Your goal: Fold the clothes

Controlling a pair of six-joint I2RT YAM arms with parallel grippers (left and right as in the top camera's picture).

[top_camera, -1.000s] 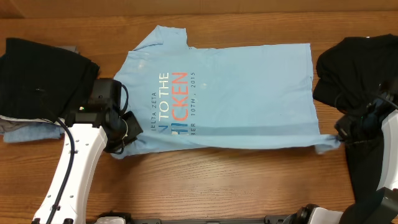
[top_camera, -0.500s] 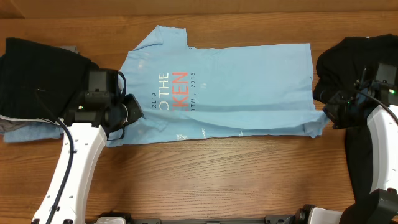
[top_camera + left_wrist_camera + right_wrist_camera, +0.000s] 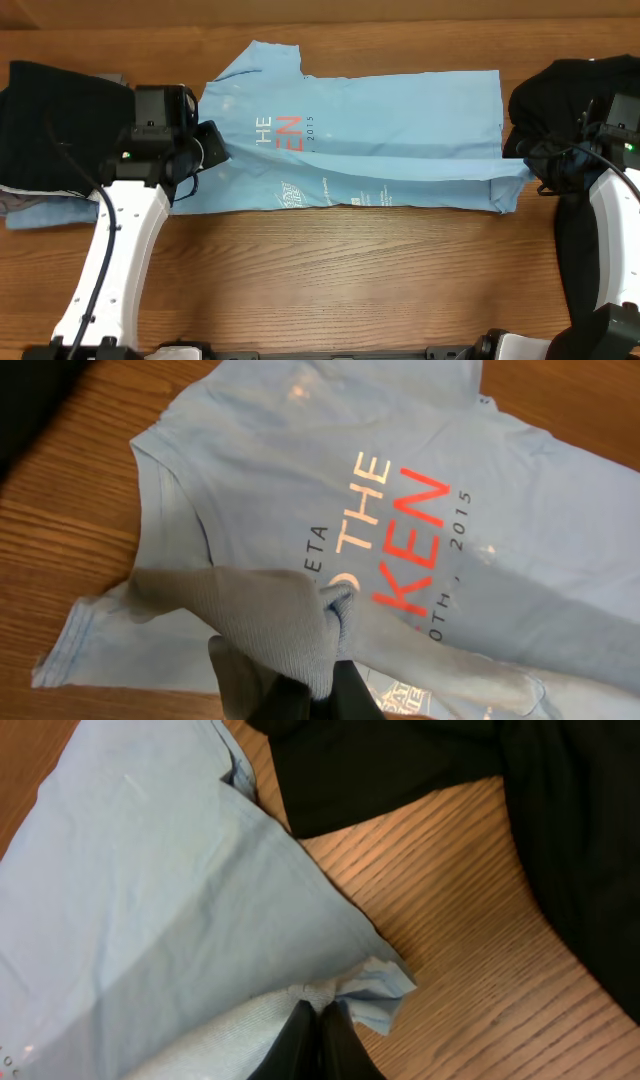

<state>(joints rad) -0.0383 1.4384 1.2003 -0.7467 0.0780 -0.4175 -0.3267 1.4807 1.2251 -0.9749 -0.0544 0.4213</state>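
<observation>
Both end effectors have drawn the near edge of the sky-blue T-shirt [image 3: 400,110] farther up the table [image 3: 340,280] than a second ago. The turned-over band is wider now and covers most of the lettering [image 3: 285,127]; only "HE", "EN" and a date line show from overhead.

The left end effector [image 3: 207,152] is clenched on the shirt's near corner at the sleeve end, and the left wrist view shows bunched fabric pinched in it [image 3: 318,665]. The right end effector [image 3: 527,172] is clenched on the opposite near corner, where the right wrist view shows a small tuft of blue cloth squeezed between its tips [image 3: 322,1035].

The T-shirt lies across the middle of the table, partly folded along its length. It sits between a stack of folded garments [image 3: 60,120] on the left and a plain black shirt [image 3: 570,90] on the right. Small white print shows on the turned-over band.
</observation>
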